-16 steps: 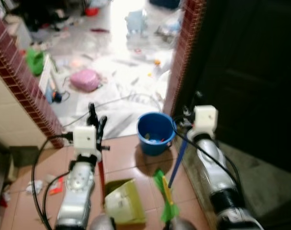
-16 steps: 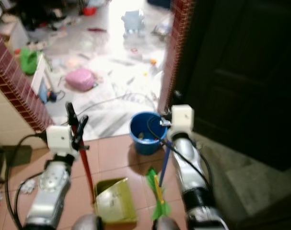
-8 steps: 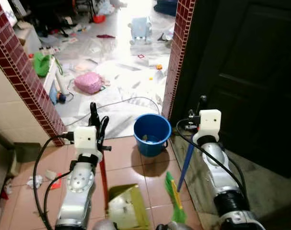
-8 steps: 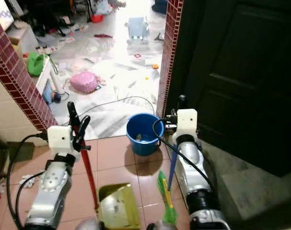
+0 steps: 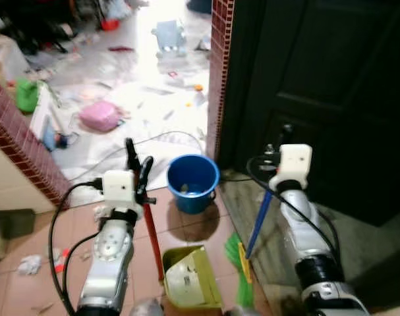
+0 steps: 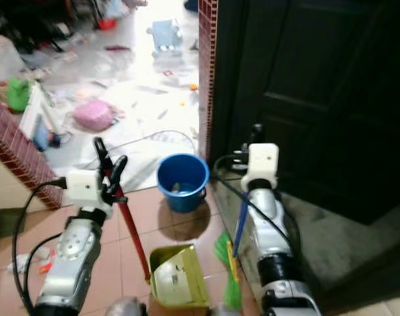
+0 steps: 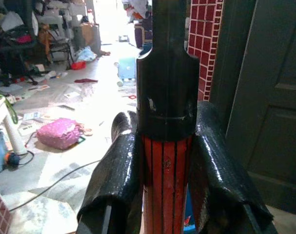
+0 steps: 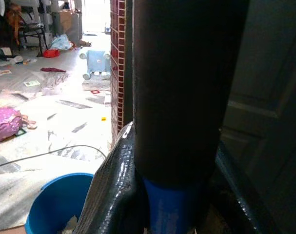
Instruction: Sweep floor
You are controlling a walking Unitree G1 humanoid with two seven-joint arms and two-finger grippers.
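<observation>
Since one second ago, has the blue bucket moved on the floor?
No. The blue bucket stays beside the brick pillar foot; only the camera shifted.

**Colours on the tiled floor**

The dustpan (image 5: 192, 284) is yellow-green on a red handle (image 5: 151, 237) with a black cap. The broom (image 5: 238, 263) has green bristles and a blue stick. The bucket (image 5: 192, 182) is blue, the floor (image 5: 74, 230) terracotta tile, the pillar (image 5: 217, 59) dark red small-tiled, the door (image 5: 331, 85) near black.
</observation>
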